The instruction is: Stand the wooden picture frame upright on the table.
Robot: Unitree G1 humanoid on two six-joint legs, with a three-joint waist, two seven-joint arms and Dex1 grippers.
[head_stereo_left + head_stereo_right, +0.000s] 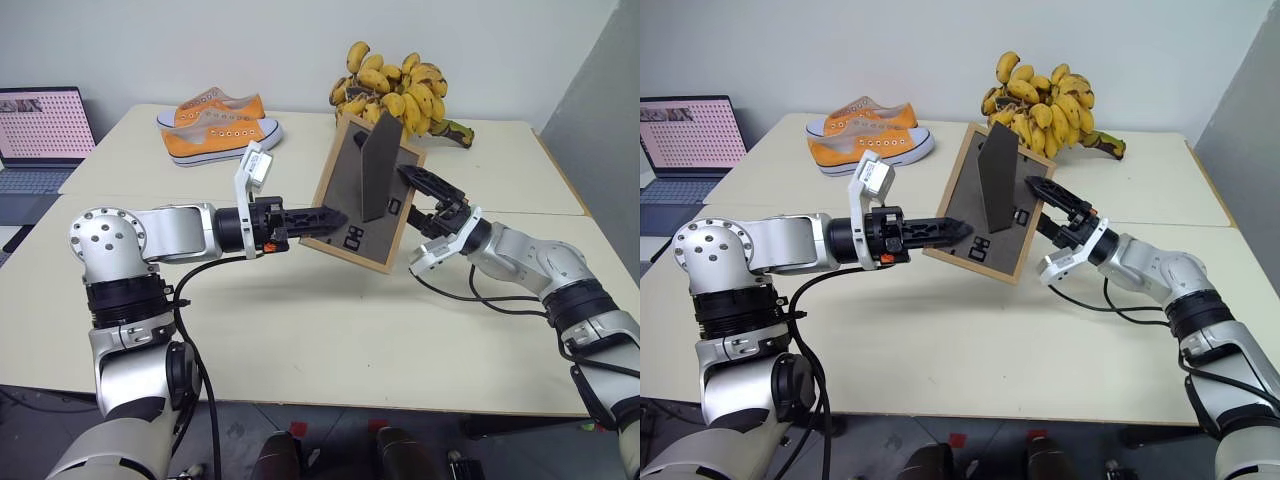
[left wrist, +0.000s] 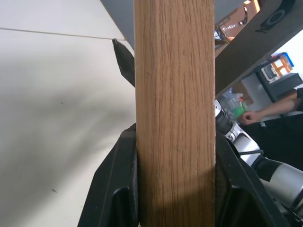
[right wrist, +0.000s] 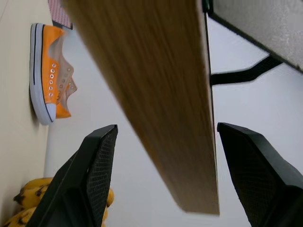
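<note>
The wooden picture frame [image 1: 345, 200] hangs tilted in the air above the table [image 1: 300, 330]. Its dark back faces me, with the stand [image 1: 378, 165] folded out. My left gripper [image 1: 335, 220] is shut on the frame's left edge; in the left wrist view both fingers [image 2: 118, 189] press the light-wood edge [image 2: 174, 94]. At the frame's right edge my right gripper [image 1: 410, 198] stands open, one finger on each side of the wood [image 3: 156, 85] and clear of it. The picture side is turned away.
A pair of orange shoes [image 1: 220, 125] lies at the back left of the table and a bunch of bananas [image 1: 400, 90] at the back, just behind the frame. A laptop [image 1: 40, 130] sits at the far left. A person's arm [image 2: 265, 113] shows beyond the table.
</note>
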